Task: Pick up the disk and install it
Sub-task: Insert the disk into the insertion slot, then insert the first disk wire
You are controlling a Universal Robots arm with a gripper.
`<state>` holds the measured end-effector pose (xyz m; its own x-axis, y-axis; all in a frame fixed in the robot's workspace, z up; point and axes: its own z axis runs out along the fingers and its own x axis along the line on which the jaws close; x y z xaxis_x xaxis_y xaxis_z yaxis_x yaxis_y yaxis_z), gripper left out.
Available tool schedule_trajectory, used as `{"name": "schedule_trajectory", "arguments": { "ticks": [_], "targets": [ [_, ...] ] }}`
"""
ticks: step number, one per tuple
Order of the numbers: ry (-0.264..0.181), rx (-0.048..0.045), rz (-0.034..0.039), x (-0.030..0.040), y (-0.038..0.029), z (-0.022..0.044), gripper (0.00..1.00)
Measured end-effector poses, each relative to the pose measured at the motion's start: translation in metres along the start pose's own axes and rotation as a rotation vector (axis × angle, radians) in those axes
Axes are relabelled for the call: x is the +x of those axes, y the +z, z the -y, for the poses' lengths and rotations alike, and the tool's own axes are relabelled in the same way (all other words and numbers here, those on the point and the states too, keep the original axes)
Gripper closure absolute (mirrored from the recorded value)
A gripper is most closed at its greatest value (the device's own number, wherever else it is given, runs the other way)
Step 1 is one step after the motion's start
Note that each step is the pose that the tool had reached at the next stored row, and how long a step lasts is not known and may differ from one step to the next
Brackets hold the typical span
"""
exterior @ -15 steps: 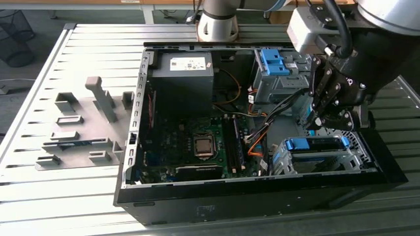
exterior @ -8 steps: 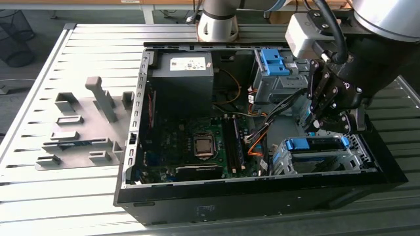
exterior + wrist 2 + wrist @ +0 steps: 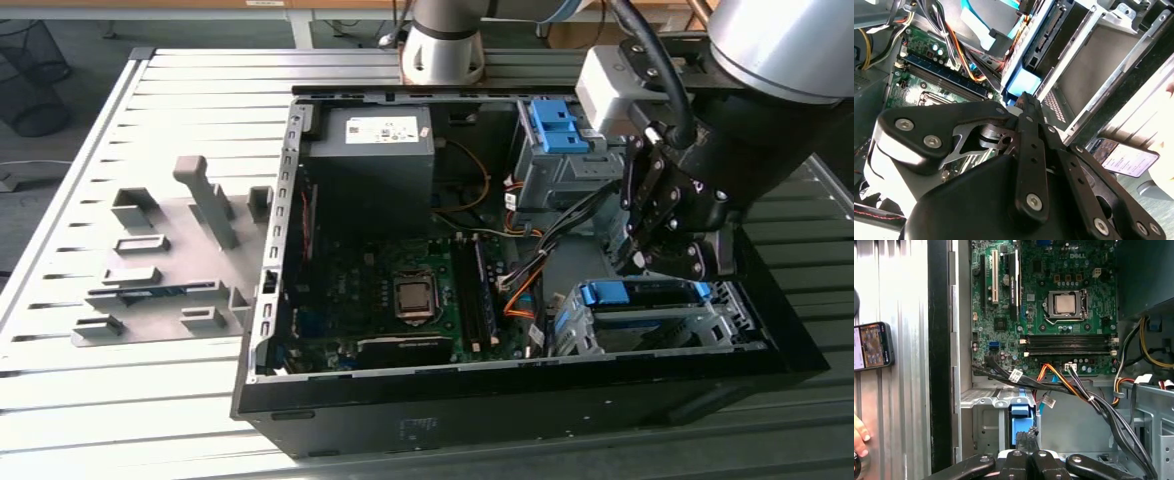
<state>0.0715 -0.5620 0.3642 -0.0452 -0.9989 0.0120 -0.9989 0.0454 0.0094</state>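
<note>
Jaws, pressed together, hang from the arm [image 3: 781, 50] leaning over the case [image 3: 534, 400], tips at the disk [image 3: 634, 293].

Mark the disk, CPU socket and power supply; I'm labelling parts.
disk [image 3: 643, 293]: exterior view, blue handle.
CPU socket [image 3: 1066, 303]: first wrist view, silver centre.
power supply [image 3: 367, 172]: exterior view, dark face.

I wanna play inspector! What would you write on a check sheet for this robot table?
Surface: slatted metal table, holding an open computer case.
Job's things: disk with blue handle sits in the cage inside the case.
Clutter: grey fixture plate; phone.
Grippers: gripper at the disk's handle; contact unclear.
Cables: orange and black bundle running past the motherboard.
Surroundings: a hand near the phone; bin on the floor.
</note>
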Motion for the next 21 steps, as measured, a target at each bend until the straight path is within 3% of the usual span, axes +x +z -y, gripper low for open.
{"name": "schedule_trajectory", "arguments": {
  "ticks": [14,18,21],
  "targets": [
    [0.0,0.0025,0.0002,-0.0001,0.0,0.0007,0.89],
    [0.0,0.0025,0.0003,-0.0003,0.0005,0.0069,0.89],
    [0.0,0.0025,0.0002,-0.0007,0.0009,0.0159,0.89]
  ]
}}
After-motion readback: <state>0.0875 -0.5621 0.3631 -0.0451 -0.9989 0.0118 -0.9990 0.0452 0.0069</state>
